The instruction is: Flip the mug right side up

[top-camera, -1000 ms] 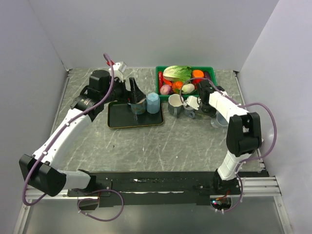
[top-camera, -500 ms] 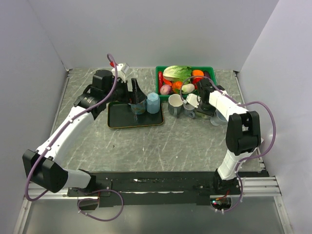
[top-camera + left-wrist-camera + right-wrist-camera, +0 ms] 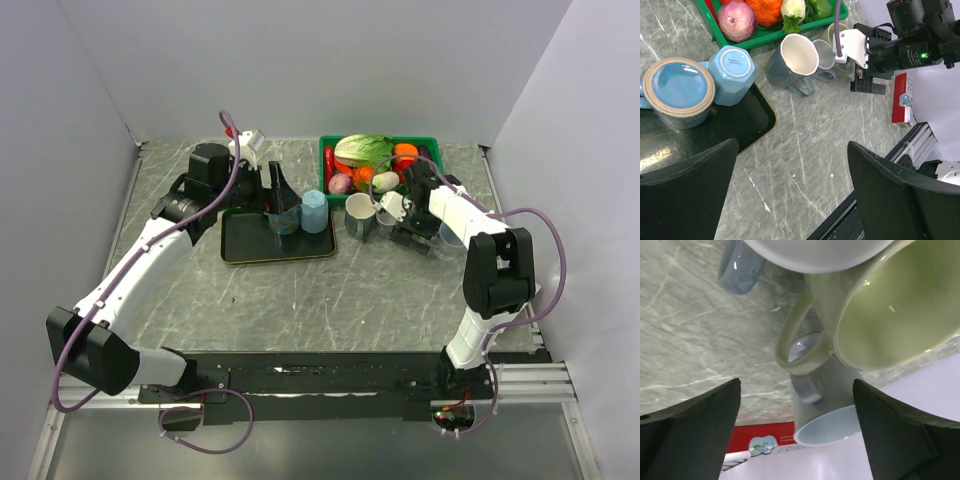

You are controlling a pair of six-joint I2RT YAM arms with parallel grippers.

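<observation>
Mug (image 3: 731,75), base up on tray (image 3: 755,120), sits ahead of left gripper (image 3: 791,143), spread wide, empty; right gripper (image 3: 796,382) likewise; mug's mouth hidden.

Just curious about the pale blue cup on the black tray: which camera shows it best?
The left wrist view: the pale blue cup is large and sharp, its marked base facing up. The top external view shows it small; the right wrist view misses it entirely.
</observation>
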